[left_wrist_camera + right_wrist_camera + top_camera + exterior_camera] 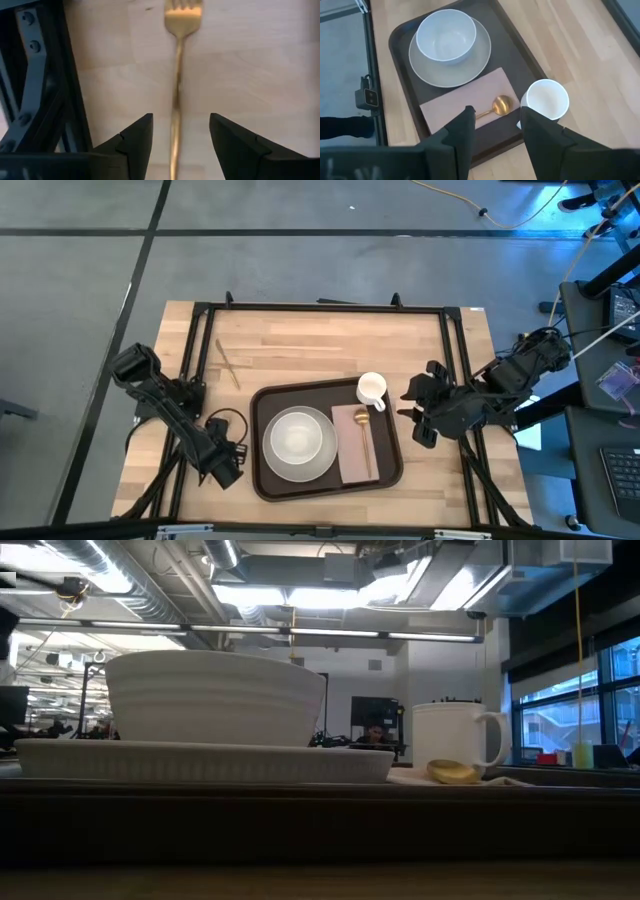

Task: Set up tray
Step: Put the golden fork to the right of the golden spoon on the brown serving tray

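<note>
My left gripper (pixel 176 142), fingers apart and empty, straddles the gold fork (pixel 176 90) on the tabletop (pixel 300 340); I'd close squarely on the handle before carrying it to the tray (pixel 260 470), right gripper (pixel 495 135) open, waiting.

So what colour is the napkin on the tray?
Pinkish tan napkin, clearest in the right wrist view.

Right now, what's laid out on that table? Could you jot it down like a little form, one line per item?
tray: dark brown, on the wooden table
plate: white, on the tray, white bowl on it
napkin: pinkish-tan, on the tray beside the plate
spoon: gold, lying on the napkin
mug: white, at the tray's far corner
fork: gold, on bare wood, off the tray
left gripper: open, fork between its fingers' line of view
right gripper: open, beside the tray
</note>
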Controlling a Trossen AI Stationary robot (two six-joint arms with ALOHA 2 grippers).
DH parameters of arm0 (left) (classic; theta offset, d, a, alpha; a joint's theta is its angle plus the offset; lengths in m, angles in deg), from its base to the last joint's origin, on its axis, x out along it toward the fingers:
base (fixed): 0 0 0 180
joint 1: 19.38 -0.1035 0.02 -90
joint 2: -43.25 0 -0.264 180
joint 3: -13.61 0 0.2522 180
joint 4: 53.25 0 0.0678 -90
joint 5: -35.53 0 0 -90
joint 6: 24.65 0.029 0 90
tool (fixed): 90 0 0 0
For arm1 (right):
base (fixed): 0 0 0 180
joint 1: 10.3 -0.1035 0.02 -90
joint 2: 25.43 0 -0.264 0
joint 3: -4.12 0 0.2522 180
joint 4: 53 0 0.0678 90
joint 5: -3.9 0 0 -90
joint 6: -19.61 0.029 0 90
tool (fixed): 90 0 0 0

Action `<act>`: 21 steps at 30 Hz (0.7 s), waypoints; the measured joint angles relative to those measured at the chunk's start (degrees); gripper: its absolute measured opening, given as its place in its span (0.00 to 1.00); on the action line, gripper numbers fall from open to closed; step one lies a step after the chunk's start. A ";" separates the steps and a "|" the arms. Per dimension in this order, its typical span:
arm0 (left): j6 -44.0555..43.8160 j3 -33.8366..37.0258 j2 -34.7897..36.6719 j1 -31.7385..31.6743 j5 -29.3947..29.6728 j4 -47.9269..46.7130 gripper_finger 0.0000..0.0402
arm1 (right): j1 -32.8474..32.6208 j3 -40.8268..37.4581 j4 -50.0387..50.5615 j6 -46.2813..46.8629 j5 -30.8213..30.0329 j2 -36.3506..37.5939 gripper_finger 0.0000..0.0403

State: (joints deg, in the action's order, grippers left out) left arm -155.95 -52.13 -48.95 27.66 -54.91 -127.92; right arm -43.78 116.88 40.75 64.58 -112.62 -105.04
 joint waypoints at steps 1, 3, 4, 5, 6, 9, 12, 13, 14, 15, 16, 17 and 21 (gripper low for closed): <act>-0.05 1.16 0.11 0.00 -0.10 0.88 0.45 | 0.00 0.00 0.00 -0.10 0.00 0.00 0.39; -0.16 3.21 0.23 -0.14 -0.51 3.11 0.43 | 0.00 0.00 0.00 -0.11 0.00 0.00 0.39; -0.18 4.25 0.23 -0.29 -0.83 4.47 0.41 | 0.00 0.00 0.00 -0.11 -0.02 0.00 0.39; -0.18 5.22 0.23 -0.31 -0.93 5.60 0.40 | 0.00 0.00 0.00 -0.11 -0.01 0.00 0.39; -0.20 6.08 0.23 -0.33 -0.84 6.75 0.39 | 0.00 0.00 0.00 -0.11 0.00 0.00 0.39; -0.17 8.31 0.63 -0.97 -0.80 9.94 0.35 | 0.00 0.00 -0.03 -0.11 -0.02 0.00 0.39; 0.07 8.91 0.71 -1.45 -0.99 10.69 0.31 | 0.00 0.00 -0.03 -0.09 -0.78 0.00 0.39; 0.48 8.91 0.72 -1.59 -1.02 10.71 0.30 | 0.00 0.00 -0.03 -0.11 -0.85 0.00 0.39; 0.84 8.95 0.87 -1.73 -1.02 10.75 0.28 | 0.00 0.00 -0.03 -0.11 -0.87 0.00 0.39; 1.20 9.02 0.93 -1.83 -1.02 10.86 0.26 | 0.00 0.00 -0.03 -0.21 -0.87 0.00 0.39; 1.62 9.04 0.99 -1.84 -0.94 10.96 0.24 | 0.00 0.00 -0.03 -0.25 -0.87 0.00 0.39; 1.95 9.06 1.02 -1.84 -0.74 11.02 0.22 | 0.00 0.00 -0.03 -0.24 -0.87 0.00 0.39; 3.33 9.06 1.00 -1.84 -0.56 10.80 0.12 | 0.00 0.00 -0.03 -0.24 -0.90 0.00 0.39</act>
State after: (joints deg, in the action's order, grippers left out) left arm -152.62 -43.06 -47.95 25.83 -55.47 -117.11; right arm -43.78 116.88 40.72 64.34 -113.52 -105.04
